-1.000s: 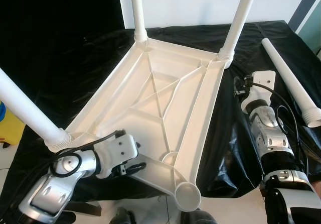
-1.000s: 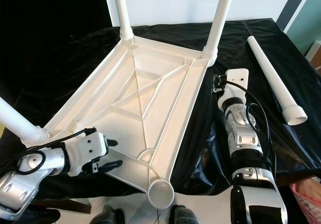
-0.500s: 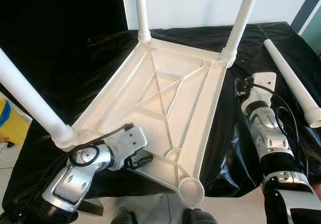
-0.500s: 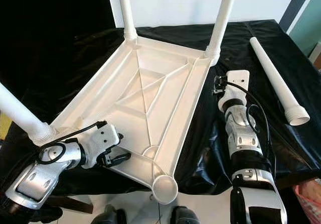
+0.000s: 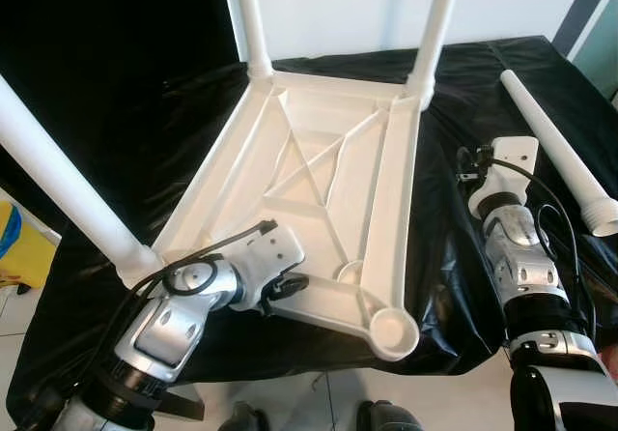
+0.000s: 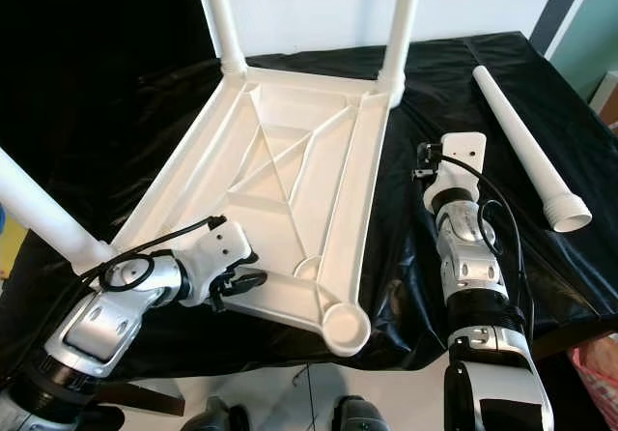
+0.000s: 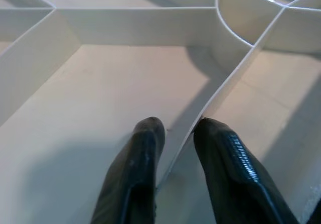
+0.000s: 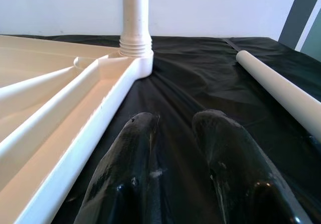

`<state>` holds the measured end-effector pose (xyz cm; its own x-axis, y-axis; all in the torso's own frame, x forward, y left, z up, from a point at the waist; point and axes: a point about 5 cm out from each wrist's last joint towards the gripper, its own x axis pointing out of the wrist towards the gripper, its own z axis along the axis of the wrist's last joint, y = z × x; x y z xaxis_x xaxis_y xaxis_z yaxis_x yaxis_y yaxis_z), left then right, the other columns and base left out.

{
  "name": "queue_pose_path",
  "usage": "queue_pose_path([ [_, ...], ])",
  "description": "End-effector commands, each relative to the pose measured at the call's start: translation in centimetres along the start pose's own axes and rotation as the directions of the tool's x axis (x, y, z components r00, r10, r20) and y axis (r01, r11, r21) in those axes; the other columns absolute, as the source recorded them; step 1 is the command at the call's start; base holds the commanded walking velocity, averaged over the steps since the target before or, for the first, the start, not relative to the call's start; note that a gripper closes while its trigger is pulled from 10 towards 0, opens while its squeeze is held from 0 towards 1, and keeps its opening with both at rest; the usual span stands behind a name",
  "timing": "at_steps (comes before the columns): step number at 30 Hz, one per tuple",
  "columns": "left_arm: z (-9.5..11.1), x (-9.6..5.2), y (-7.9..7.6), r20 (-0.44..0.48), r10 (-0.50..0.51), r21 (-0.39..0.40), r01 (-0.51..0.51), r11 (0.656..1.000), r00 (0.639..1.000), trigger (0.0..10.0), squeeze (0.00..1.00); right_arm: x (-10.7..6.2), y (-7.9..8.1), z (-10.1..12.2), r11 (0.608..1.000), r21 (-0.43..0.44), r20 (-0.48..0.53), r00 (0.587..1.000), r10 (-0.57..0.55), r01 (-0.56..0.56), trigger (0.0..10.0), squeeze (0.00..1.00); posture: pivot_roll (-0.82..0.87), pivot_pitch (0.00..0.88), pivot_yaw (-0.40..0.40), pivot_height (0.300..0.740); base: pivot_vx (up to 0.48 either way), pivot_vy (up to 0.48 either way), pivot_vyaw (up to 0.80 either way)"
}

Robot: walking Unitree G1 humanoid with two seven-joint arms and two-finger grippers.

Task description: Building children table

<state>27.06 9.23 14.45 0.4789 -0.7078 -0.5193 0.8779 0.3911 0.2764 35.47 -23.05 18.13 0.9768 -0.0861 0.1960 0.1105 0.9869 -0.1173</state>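
Left gripper [image 7: 173,133] clamps a rib of the upturned tabletop [image 5: 319,170], steadying it. Fourth leg [image 5: 555,146] lies loose beyond the right gripper [image 8: 173,128], whose fingers sit slightly apart. Next: fetch that leg for the empty socket [image 5: 391,330].

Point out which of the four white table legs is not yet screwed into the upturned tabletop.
The loose leg lying flat on the black cloth, off to the robot's right. The other three stand upright in corner sockets of the tabletop.
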Motion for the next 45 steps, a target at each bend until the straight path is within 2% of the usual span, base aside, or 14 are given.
queue_pose_path([
  [1, -1.8, -0.1, 1.0, -0.079, 0.137, -0.072, -0.143, 0.987, 0.987, 0.0, 0.0, -0.3, 0.1, -0.5, 1.0, 0.013, -0.021, 1.0, -0.002, 0.002, 10.0, 0.0, -0.06, 0.137, 0.075, 0.74, 0.0, 0.0, 0.0],
  [17, 2.5, 2.4, -1.8, 0.086, 0.003, -0.047, 0.001, 0.999, 0.996, 0.0, 0.0, 0.0, 0.4, -0.2, 1.0, 0.017, -0.012, 1.0, -0.006, 0.007, 10.0, 0.0, -0.07, 0.111, 0.071, 0.74, 0.0, 0.0, 0.0],
  [18, 2.6, 2.3, -2.5, 0.098, -0.047, -0.016, 0.048, 0.999, 0.994, 8.7, 0.0, -0.1, 0.3, -0.2, 1.0, 0.016, -0.01, 1.0, -0.007, 0.007, 10.0, 0.0, -0.07, 0.109, 0.072, 0.74, 0.0, 0.0, 0.0],
  [19, 2.6, 2.3, -2.5, 0.098, -0.047, -0.016, 0.048, 0.999, 0.994, 8.7, 0.0, -0.1, 0.3, -0.2, 1.0, 0.016, -0.01, 1.0, -0.007, 0.007, 10.0, 0.0, -0.07, 0.109, 0.072, 0.74, 0.0, 0.0, 0.0],
  [20, 2.7, 2.2, -2.7, 0.107, -0.065, -0.01, 0.067, 0.998, 0.992, 10.0, 0.0, -0.1, 0.3, -0.2, 1.0, 0.017, -0.01, 1.0, -0.009, 0.01, 10.0, 0.0, -0.07, 0.108, 0.072, 0.74, 0.0, 0.0, 0.0],
  [23, 2.8, 2.1, -2.8, 0.119, -0.094, -0.01, 0.096, 0.995, 0.988, 10.0, 0.0, -0.1, 0.2, -0.3, 1.0, 0.016, -0.01, 1.0, -0.013, 0.013, 10.0, 0.0, -0.07, 0.108, 0.072, 0.74, 0.0, 0.0, 0.0],
  [24, 2.8, 2.0, -2.8, 0.129, -0.101, -0.013, 0.104, 0.995, 0.986, 10.0, 1.0, -0.2, 0.2, -0.4, 1.0, 0.015, -0.012, 1.0, -0.014, 0.014, 10.0, 0.0, -0.07, 0.108, 0.072, 0.74, 0.0, 0.0, 0.0],
  [27, 2.4, 1.9, -2.5, 0.101, -0.091, 0.0, 0.091, 0.996, 0.991, 10.0, 1.0, -0.2, 0.3, -0.4, 1.0, 0.014, -0.013, 1.0, -0.013, 0.013, 10.0, 0.0, -0.06, 0.111, 0.072, 0.74, 0.0, 0.0, 0.0],
  [28, 1.8, 2.0, -2.1, 0.061, -0.061, 0.008, 0.061, 0.998, 0.996, 10.0, 0.36, -0.2, 0.4, -0.4, 1.0, 0.015, -0.012, 1.0, -0.012, 0.012, 10.0, 0.0, -0.06, 0.113, 0.073, 0.74, 0.0, 0.0, 0.0],
  [30, 1.4, 2.1, -1.9, 0.032, -0.041, 0.014, 0.04, 0.999, 0.999, 10.0, 0.36, -0.2, 0.5, -0.4, 1.0, 0.015, -0.011, 1.0, -0.01, 0.011, 10.0, 0.0, -0.06, 0.113, 0.073, 0.74, 0.0, 0.0, 0.0],
  [31, 1.1, 2.1, -1.7, 0.007, -0.028, 0.026, 0.028, 0.999, 1.0, 10.0, 0.0, -0.2, 0.5, -0.3, 1.0, 0.016, -0.01, 1.0, -0.01, 0.01, 10.0, 0.0, -0.06, 0.114, 0.073, 0.74, 0.0, 0.0, 0.0],
  [39, 0.3, 1.9, 0.0, -0.051, 0.065, 0.031, -0.064, 0.997, 0.997, 10.0, 0.0, -0.2, 0.3, -0.3, 1.0, 0.016, -0.011, 1.0, -0.016, 0.016, 10.0, 0.0, -0.06, 0.124, 0.073, 0.74, 0.0, 0.0, 0.0],
  [40, 0.6, 1.9, 0.6, -0.033, 0.109, 0.021, -0.109, 0.994, 0.993, 10.0, 1.0, -0.2, 0.2, -0.4, 1.0, 0.016, -0.011, 1.0, -0.019, 0.019, 10.0, 0.0, -0.06, 0.129, 0.074, 0.74, 0.0, 0.0, 0.0],
  [45, 1.2, 1.7, 2.1, -0.025, 0.184, 0.074, -0.182, 0.98, 0.983, 10.0, 1.0, -0.3, 0.1, -0.3, 1.0, 0.016, -0.011, 1.0, -0.024, 0.024, 10.0, 0.0, -0.06, 0.135, 0.074, 0.74, 0.0, 0.0, 0.0],
])
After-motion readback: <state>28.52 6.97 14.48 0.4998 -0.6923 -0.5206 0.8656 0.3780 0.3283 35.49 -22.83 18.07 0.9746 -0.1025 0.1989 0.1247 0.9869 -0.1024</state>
